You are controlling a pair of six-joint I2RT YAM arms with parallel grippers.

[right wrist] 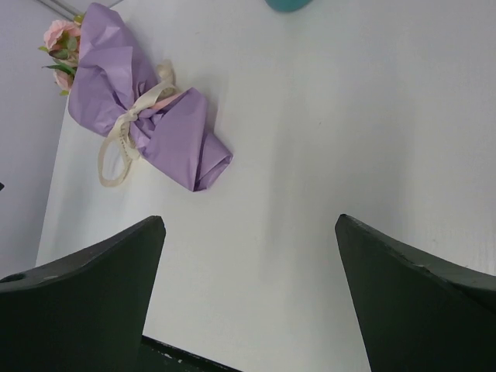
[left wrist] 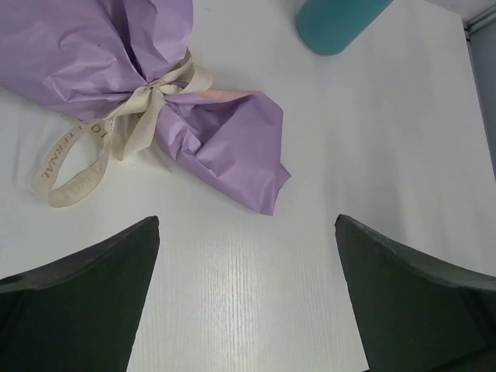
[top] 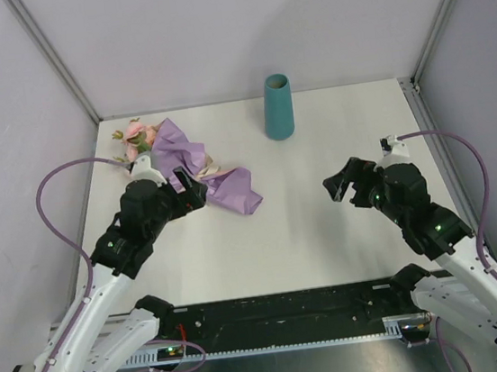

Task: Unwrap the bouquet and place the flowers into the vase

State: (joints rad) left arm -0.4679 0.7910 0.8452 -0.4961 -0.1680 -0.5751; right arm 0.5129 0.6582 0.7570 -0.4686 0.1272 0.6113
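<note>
The bouquet (top: 216,179) lies on its side at the far left of the table, wrapped in crinkled lilac paper (left wrist: 225,143) and tied with a cream ribbon (left wrist: 85,151). Pink flowers (top: 136,138) poke out of its far end, also seen in the right wrist view (right wrist: 60,39). The teal vase (top: 278,107) stands upright at the back centre. My left gripper (top: 189,190) hovers by the bouquet's near side, open, with only bare table between its fingers (left wrist: 93,294). Over the right half, well apart from the bouquet (right wrist: 155,124), my right gripper (top: 343,183) is open and holds nothing.
The white table (top: 309,233) is boxed in by grey walls at the left, back and right. A black rail (top: 282,313) runs along the near edge between the arm bases. Purple cables (top: 54,187) loop beside each arm.
</note>
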